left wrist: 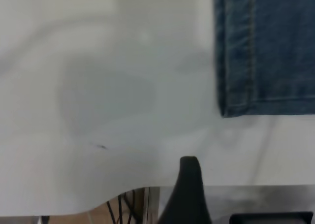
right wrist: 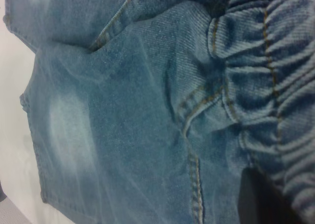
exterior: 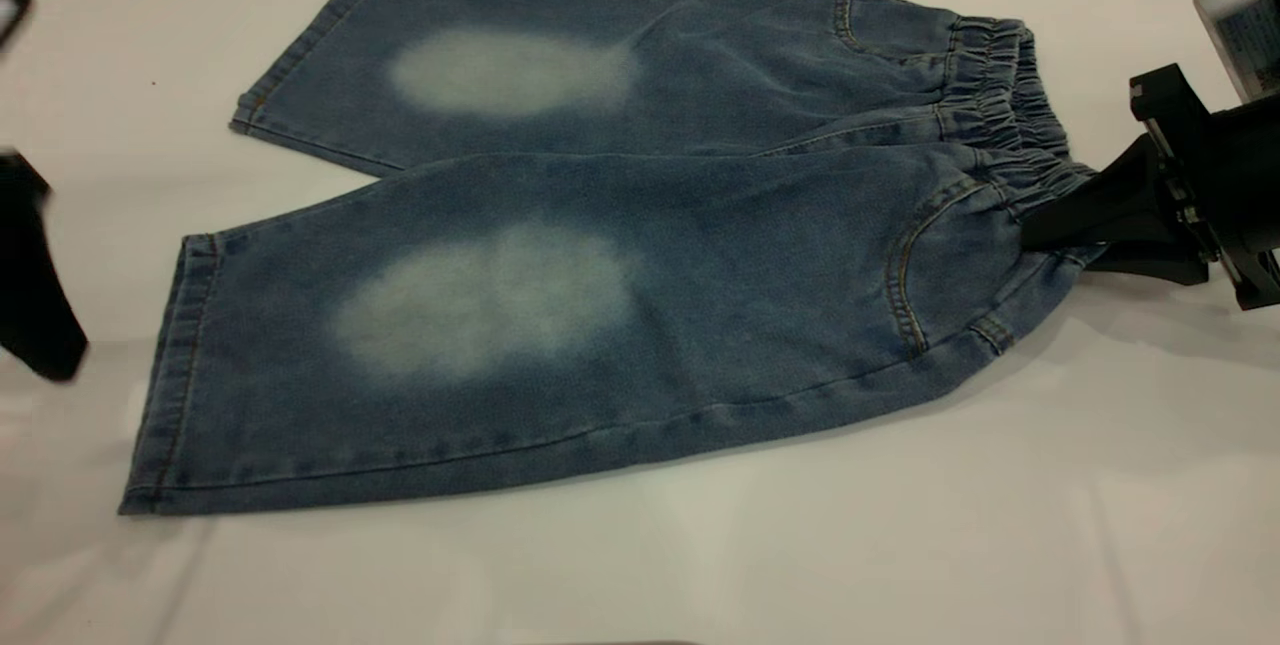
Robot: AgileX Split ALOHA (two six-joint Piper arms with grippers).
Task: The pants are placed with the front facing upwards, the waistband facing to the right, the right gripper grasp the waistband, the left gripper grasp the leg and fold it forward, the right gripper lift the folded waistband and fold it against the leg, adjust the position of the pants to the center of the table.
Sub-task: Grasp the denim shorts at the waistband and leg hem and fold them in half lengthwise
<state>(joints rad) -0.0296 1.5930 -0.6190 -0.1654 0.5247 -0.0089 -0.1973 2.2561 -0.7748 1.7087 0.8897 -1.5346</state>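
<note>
The pants [exterior: 620, 255] lie flat on the table [exterior: 700, 565], front up, with both legs pointing left. The gathered waistband [exterior: 1005, 115] is at the right. My right gripper [exterior: 1050, 220] is shut on the waistband's near corner; its wrist view shows one black finger [right wrist: 261, 199] lying on the ruched denim [right wrist: 275, 86]. My left gripper [exterior: 25, 185] hangs at the table's left side, open and apart from the cloth. In its wrist view one finger [left wrist: 189, 184] shows, and the hem corner of a leg [left wrist: 266, 51] lies a short way off.
Bare white table surrounds the pants on all sides, with the widest stretch in front. In the left wrist view the table's edge [left wrist: 74, 207] lies close to the left gripper, with floor and cables beyond it. A white labelled block [exterior: 1245, 25] of the right arm sits at the far right.
</note>
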